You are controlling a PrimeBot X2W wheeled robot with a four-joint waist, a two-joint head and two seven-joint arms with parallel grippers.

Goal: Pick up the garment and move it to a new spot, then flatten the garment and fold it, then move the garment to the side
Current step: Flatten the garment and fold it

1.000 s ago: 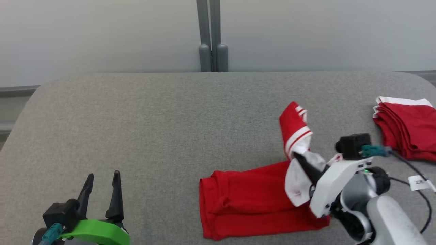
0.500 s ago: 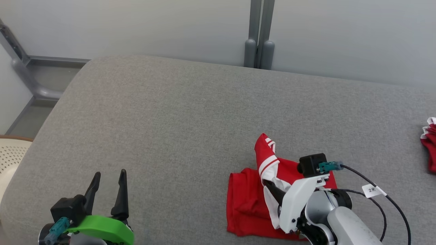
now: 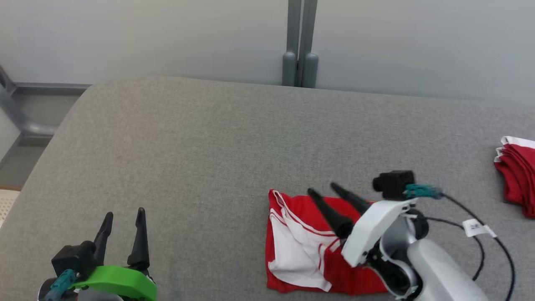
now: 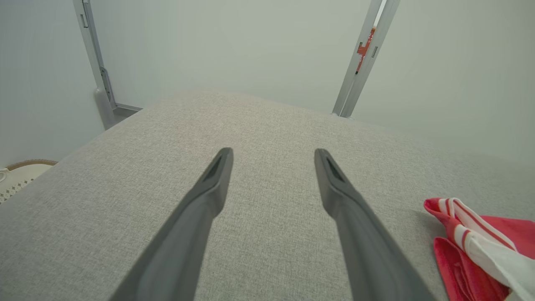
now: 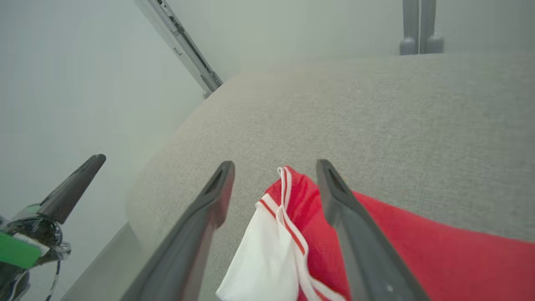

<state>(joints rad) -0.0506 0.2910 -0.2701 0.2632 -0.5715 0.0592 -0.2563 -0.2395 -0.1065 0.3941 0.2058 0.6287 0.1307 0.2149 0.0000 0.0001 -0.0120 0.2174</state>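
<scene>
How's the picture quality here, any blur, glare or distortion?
Head view: fairly sharp except for the motion-blurred right gripper, evenly lit, no glare on the garment. Left wrist view: wide-angle stretch, left gripper looks soft near the bottom edge. Right wrist view: wall hazy, washed pale.

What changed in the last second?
The right end effector opened and let go of the white sleeve, which dropped from raised to flat on the folded garment. The left end effector stayed open and idle at the lower left.
</scene>
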